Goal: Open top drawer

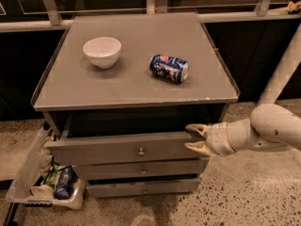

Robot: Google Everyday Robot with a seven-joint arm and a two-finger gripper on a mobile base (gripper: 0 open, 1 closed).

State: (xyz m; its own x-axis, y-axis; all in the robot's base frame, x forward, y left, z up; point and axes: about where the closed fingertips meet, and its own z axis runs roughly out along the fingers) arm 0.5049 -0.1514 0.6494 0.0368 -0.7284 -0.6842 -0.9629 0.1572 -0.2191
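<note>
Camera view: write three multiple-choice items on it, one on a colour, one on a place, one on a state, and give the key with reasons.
1. What colour is the bowl?
A. red
B. white
C. black

2. Where is the gripper?
A. inside the bowl
B. down at the floor
C. at the right end of the top drawer front

3. How does the top drawer stand?
A. pulled partly out
B. shut flush
C. taken out altogether

Key:
1 B, the bowl on the cabinet top is plain white.
2 C, the gripper sits level with the drawer front, at its right end.
3 A, the drawer front stands forward of the cabinet, with a dark gap showing behind it.
</note>
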